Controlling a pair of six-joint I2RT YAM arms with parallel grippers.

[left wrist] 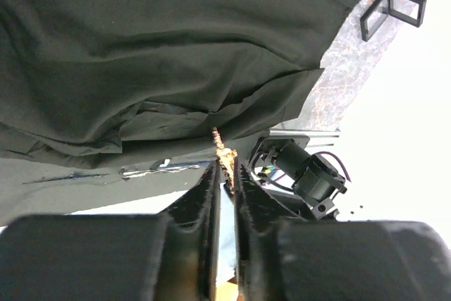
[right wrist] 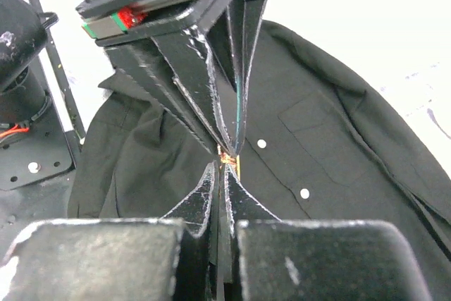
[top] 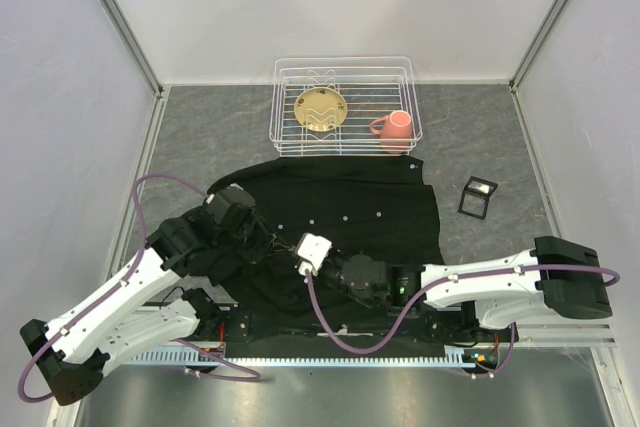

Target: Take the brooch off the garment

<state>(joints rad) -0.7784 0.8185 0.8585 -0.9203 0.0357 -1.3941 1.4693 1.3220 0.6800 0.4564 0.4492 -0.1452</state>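
Two hands pinch one brooch (right wrist: pixel 229 159).
Left hand (left wrist: pixel 227 168) and right hand (right wrist: pixel 222 170) meet tip to tip, both clamped on it, well above the near-left part of the black garment (top: pixel 370 212).

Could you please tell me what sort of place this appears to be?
Probably a robot test cell in a lab: white panel walls box in a grey tabletop, with staged props such as a wire rack holding a pink mug.

Grey stone-patterned tabletop (top: pixel 200 127) — pale walls (top: pixel 60 97)
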